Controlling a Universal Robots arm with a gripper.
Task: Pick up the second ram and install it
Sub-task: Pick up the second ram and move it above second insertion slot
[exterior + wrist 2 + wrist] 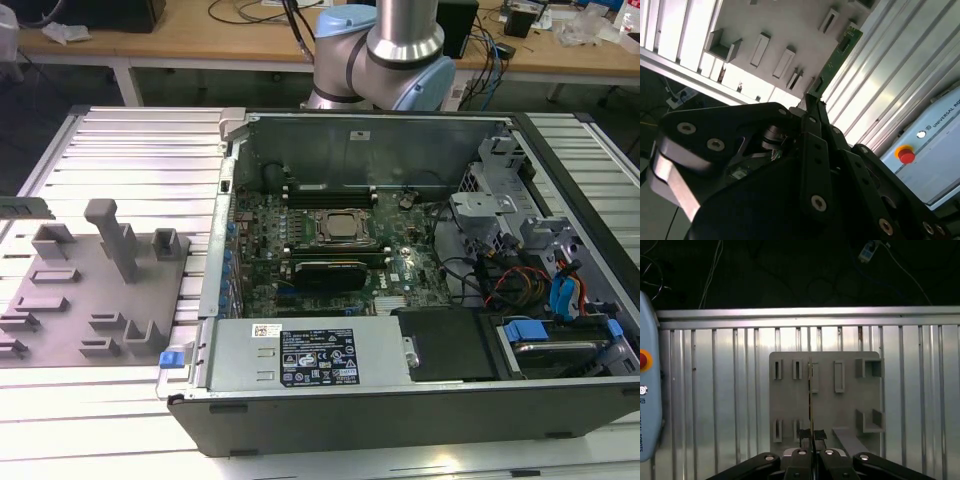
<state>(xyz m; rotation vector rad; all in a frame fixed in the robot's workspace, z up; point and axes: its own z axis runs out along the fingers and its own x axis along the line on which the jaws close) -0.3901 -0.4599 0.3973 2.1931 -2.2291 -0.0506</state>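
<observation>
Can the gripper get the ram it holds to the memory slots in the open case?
Probably yes. The gripper is shut on the ram above the grey holder. The case lies open, with nothing over the slots beside the socket. Which slot is free, I cannot tell.

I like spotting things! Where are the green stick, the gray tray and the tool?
green stick (838,61): second wrist view, its middle.
gray tray (787,400): first wrist view, bare face.
tool (811,434): first wrist view, between fingertips.

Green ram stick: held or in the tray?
Held: the hand is shut on the flat green ram stick, over the grey slotted tray.
</observation>
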